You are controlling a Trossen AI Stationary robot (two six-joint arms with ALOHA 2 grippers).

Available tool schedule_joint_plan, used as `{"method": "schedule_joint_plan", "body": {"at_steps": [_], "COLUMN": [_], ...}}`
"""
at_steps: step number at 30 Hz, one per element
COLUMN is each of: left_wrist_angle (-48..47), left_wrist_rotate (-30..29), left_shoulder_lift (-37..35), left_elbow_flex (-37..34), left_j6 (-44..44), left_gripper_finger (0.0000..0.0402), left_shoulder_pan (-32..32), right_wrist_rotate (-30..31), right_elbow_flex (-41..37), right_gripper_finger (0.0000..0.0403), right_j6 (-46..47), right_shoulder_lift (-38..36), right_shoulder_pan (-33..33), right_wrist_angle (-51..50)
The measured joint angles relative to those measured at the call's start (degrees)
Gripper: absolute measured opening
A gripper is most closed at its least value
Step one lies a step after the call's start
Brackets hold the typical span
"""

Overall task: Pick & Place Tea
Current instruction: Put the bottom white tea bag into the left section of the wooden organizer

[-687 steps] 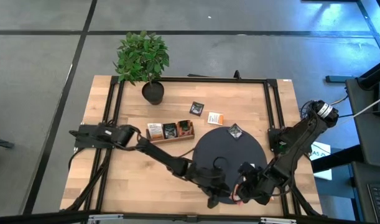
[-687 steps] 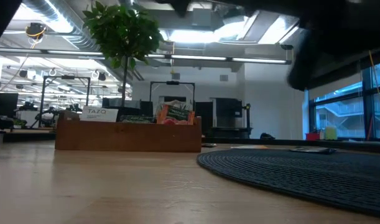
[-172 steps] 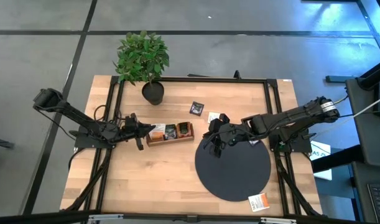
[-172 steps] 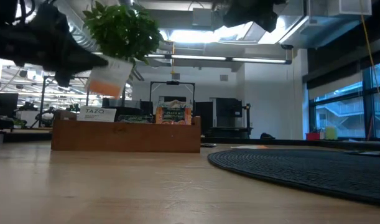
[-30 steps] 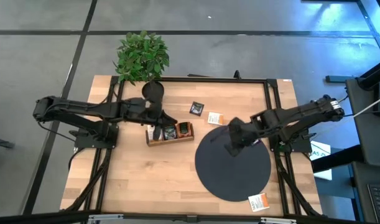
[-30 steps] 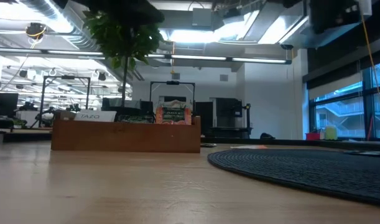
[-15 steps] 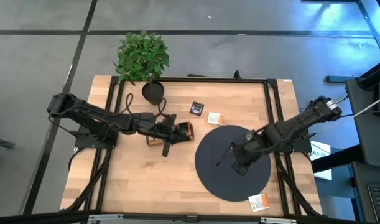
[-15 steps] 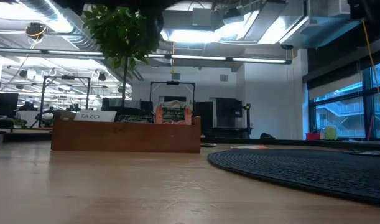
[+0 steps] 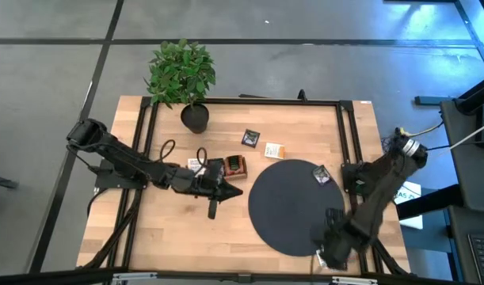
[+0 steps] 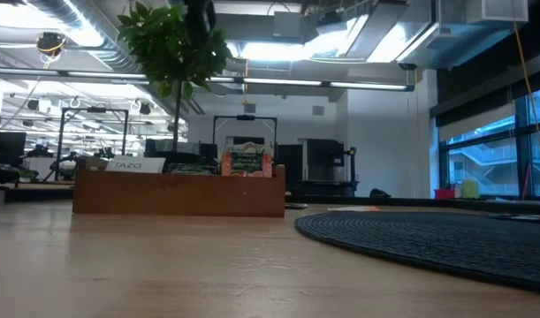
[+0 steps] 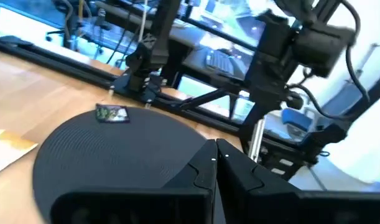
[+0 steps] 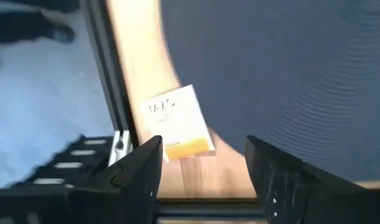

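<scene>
From above, the left gripper (image 9: 228, 191) sits clenched and empty just at five o'clock of the wooden tray (image 9: 216, 168), over bare table (image 9: 178, 229). The right gripper (image 9: 330, 255) hangs at the black mat (image 9: 293, 206)'s five o'clock edge, near the table's front rim. A dark sachet (image 9: 321, 175) lies on the mat at about one o'clock; another dark sachet (image 9: 250, 138) and a white-orange sachet (image 9: 273, 149) rest on the wood at the mat's eleven o'clock, short of the potted plant (image 9: 183, 75).

The low view shows the tray (image 10: 179, 193) with sachets standing in it (a white one (image 10: 126, 164) at its nine o'clock end, an orange one (image 10: 246, 163) toward three) and the mat (image 10: 429, 243) beside it.

The left wrist view looks over shut fingers (image 11: 236, 171) to the mat (image 11: 115, 155) and the dark sachet (image 11: 112, 113).

The right wrist view has its fingers (image 12: 140, 171) part open, directly over a white-orange sachet (image 12: 177, 122) lying on wood just off the mat (image 12: 270, 68).
</scene>
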Motion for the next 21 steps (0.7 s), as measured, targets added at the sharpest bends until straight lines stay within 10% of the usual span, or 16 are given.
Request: {"method": "schedule_joint_plan", "body": {"at_steps": [21], "left_wrist_angle": [0.63], "left_wrist_rotate": [-13.66], "left_shoulder_lift": [6.00], "left_elbow_flex": [-0.02], "left_j6": [-8.59], "left_gripper_finger": [0.0007], "left_shoulder_pan": [-8.05], "right_wrist_rotate": [5.19], "right_elbow_flex": [-0.04], "right_gripper_finger": [0.0154], "right_j6": [-1.67], "right_shoulder_lift": [21.27], "right_shoulder_pan": [10.84], "right_wrist_angle": [11.07]}}
